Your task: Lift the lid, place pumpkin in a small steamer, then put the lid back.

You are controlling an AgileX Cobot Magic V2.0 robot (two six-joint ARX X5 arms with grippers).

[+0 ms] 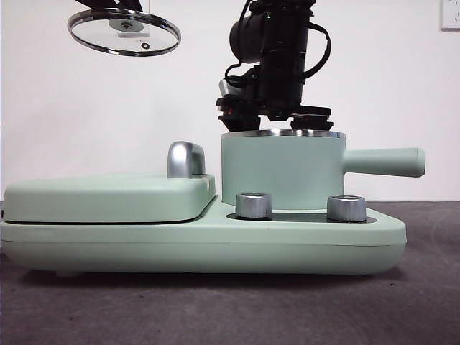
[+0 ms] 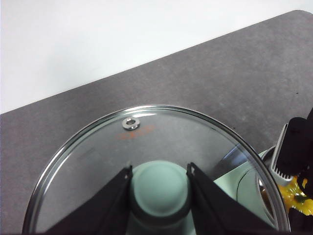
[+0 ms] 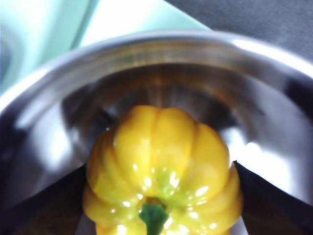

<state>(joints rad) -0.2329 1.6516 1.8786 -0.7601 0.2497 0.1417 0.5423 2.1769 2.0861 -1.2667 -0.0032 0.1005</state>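
Observation:
My left gripper is shut on the mint-green knob of the glass lid and holds it high at the top left of the front view, clear of the pot. The lid hangs roughly level. My right gripper reaches down into the open small steamer. In the right wrist view its jaws stand against both sides of the yellow pumpkin, which is low inside the steamer's steel wall. In the front view the pumpkin is hidden by the pot.
The steamer stands on a wide mint-green base with two silver knobs. A flat mint-green cover with a chrome handle lies to its left. The steamer's long handle points right. The table is dark grey.

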